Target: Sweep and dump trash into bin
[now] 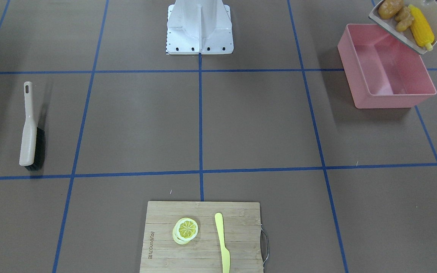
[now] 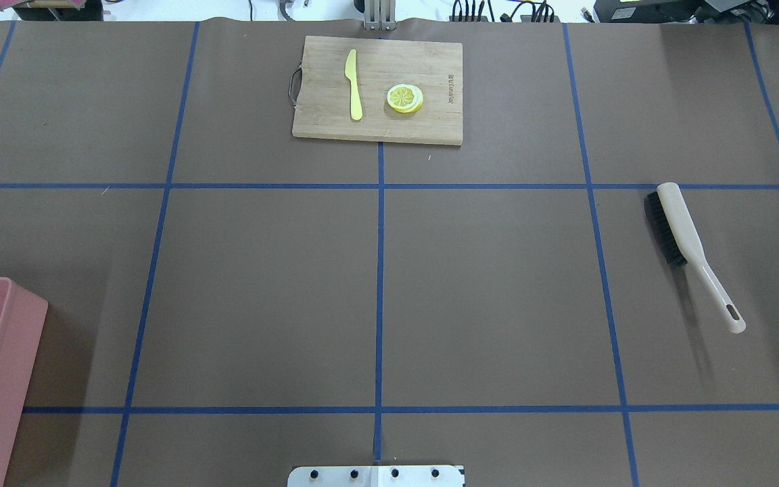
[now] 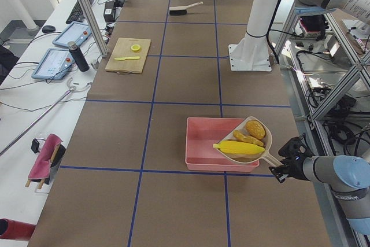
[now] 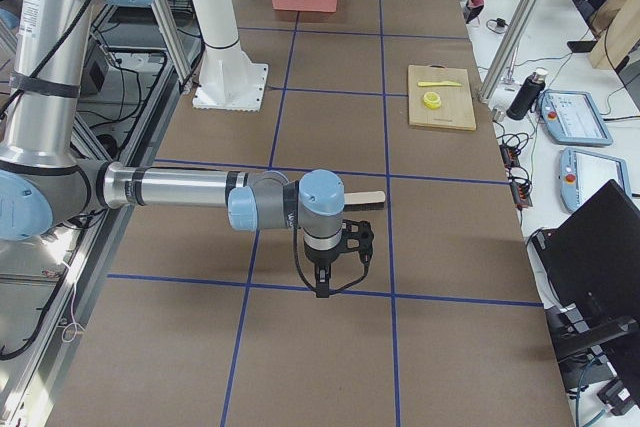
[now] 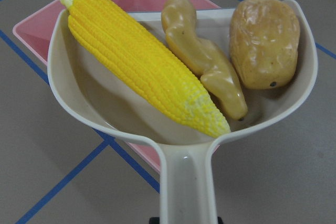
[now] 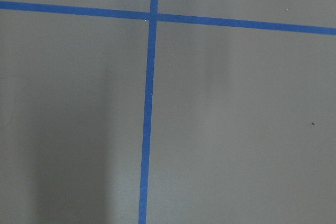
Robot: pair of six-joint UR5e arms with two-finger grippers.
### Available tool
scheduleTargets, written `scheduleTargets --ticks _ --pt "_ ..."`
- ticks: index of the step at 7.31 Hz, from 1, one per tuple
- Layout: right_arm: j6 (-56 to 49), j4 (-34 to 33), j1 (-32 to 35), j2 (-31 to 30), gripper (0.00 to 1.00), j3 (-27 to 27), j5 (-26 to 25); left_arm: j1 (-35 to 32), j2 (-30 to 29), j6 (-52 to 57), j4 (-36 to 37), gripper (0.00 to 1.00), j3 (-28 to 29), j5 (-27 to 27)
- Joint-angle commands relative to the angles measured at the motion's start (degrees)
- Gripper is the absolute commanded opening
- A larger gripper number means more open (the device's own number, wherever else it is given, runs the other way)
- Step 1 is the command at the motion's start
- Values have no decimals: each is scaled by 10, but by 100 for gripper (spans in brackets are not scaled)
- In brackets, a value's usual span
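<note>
The beige dustpan (image 1: 436, 13) is held in the air, tilted, over the robot-side edge of the pink bin (image 1: 393, 100). In it lie the yellow corn cob (image 5: 142, 64), the knobbly ginger root (image 5: 207, 61) and the brown potato (image 5: 262, 43). My left gripper (image 3: 284, 164) is shut on the dustpan handle (image 5: 186, 182), beside the bin (image 3: 199, 143). The bin looks empty inside. My right gripper (image 4: 335, 277) hangs low over bare table near the brush (image 4: 365, 202); it is open. The right wrist view shows only table and tape.
The brush (image 1: 29, 129) lies flat on the table on my right side. A wooden cutting board (image 1: 165, 242) at the far edge carries a lemon slice (image 1: 185, 229) and a yellow-green knife (image 1: 222, 242). The robot base (image 1: 199, 26) stands at the near middle.
</note>
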Motion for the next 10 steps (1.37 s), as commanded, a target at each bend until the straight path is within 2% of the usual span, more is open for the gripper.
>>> scheduleTargets --ticks 1,2,5,10 --pt "1 -1 -1 0 100 -1 -1 4 2 5 8 0 2 -1" --pt "0 -1 -1 0 100 -1 -2 11 3 15 10 0 1 -4" --pt "1 -1 -1 0 100 -3 -3 18 1 53 85 0 -22 -45" --pt "0 -1 0 0 100 -3 -4 14 42 53 270 0 -122 -118"
